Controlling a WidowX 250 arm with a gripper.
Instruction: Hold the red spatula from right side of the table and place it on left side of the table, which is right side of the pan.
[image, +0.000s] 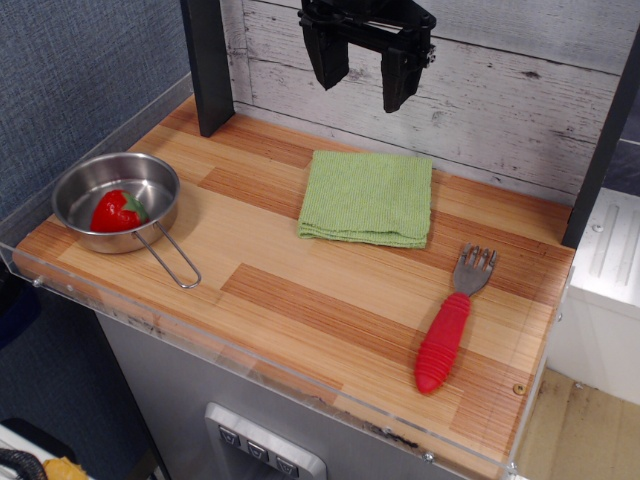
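The red spatula lies flat on the right side of the table, its ribbed red handle toward the front edge and its grey tined head pointing to the back. The pan, a small shiny steel saucepan, stands at the left with its wire loop handle pointing to the front right. My gripper hangs open and empty high above the back of the table, over the far edge of the cloth, well apart from the spatula.
A red toy strawberry lies inside the pan. A folded green cloth lies at the back middle. A dark post stands at the back left. A clear acrylic rim runs along the table's front edge.
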